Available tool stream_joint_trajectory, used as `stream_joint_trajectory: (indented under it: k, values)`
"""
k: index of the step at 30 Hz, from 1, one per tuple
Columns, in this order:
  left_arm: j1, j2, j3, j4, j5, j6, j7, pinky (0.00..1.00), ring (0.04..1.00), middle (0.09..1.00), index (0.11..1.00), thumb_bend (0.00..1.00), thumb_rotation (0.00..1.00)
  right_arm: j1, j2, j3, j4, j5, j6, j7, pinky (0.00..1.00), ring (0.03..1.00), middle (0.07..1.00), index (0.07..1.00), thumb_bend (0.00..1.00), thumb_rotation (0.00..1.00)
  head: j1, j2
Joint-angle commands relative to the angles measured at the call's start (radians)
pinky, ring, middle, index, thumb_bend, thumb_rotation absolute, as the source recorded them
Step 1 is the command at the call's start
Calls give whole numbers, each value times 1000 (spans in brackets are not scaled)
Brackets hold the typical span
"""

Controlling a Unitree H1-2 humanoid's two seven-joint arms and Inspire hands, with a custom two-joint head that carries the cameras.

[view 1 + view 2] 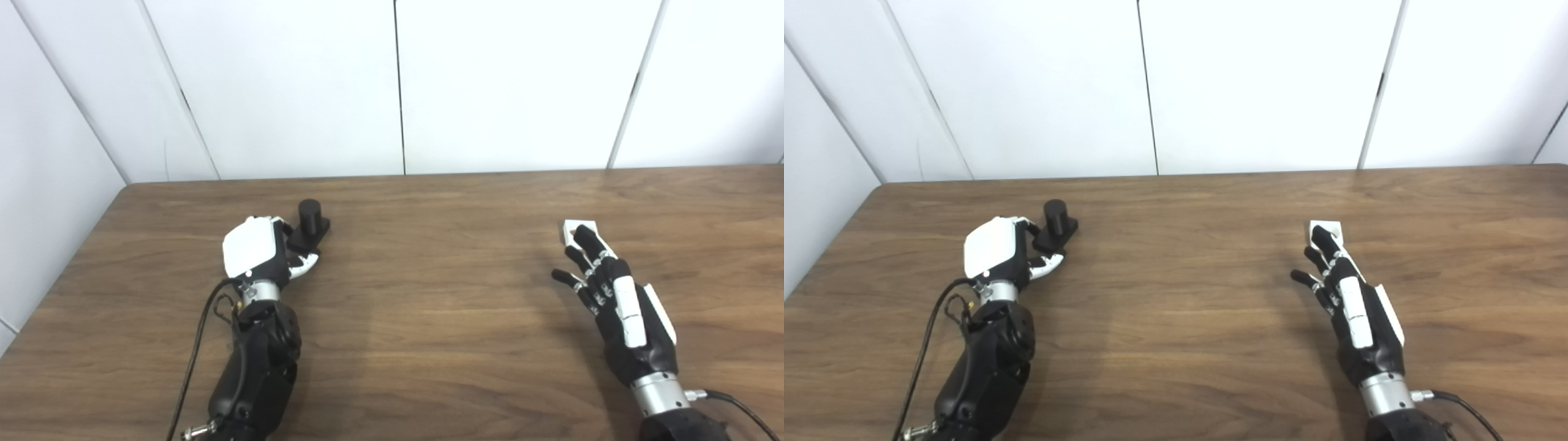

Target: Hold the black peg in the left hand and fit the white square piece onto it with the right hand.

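Note:
The black peg (pixel 309 215) is a short cylinder on a square black base and stands upright on the wooden table (pixel 429 294) at the left. My left hand (pixel 260 248) lies right beside it, with the fingers curled against the base and the thumb just under it; the hand's white back hides the grip. The white square piece (pixel 577 228) lies flat on the table at the right. My right hand (pixel 603 288) is stretched out flat with its fingers apart, and its fingertips (pixel 585 236) hover in front of the near part of the piece.
White wall panels (pixel 398 86) stand behind the table's far edge, and another panel runs along its left edge. A black cable (pixel 196 349) hangs beside my left forearm. Bare wood lies between the two hands.

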Motion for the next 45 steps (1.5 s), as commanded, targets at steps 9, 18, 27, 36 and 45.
stream_joint_trajectory:
  k: [9,18,27,36,45]
  values:
    - [-20,24,-12,-37,-70,-10,43,833,938,834,493,500,72,33,-10,-6,19,12,-8,16,805,946,957,917,585,907,-3,3]
    - [16,25,-24,-92,-125,-17,39,828,917,823,491,499,69,26,-15,6,32,-11,-15,14,808,950,964,931,603,932,-7,6]
    - [44,7,-15,-137,-196,-36,31,819,909,815,488,499,67,17,-15,4,37,-16,-18,14,801,946,961,929,582,943,-14,5]
    - [95,-6,-44,-248,-247,-36,-2,754,888,800,488,500,70,12,-14,10,32,-24,-14,11,809,952,963,932,577,949,-26,7]
    - [194,-22,-106,-415,-221,-18,-80,755,886,818,492,497,74,11,-4,13,28,-39,-7,4,806,948,959,930,577,960,-35,12]
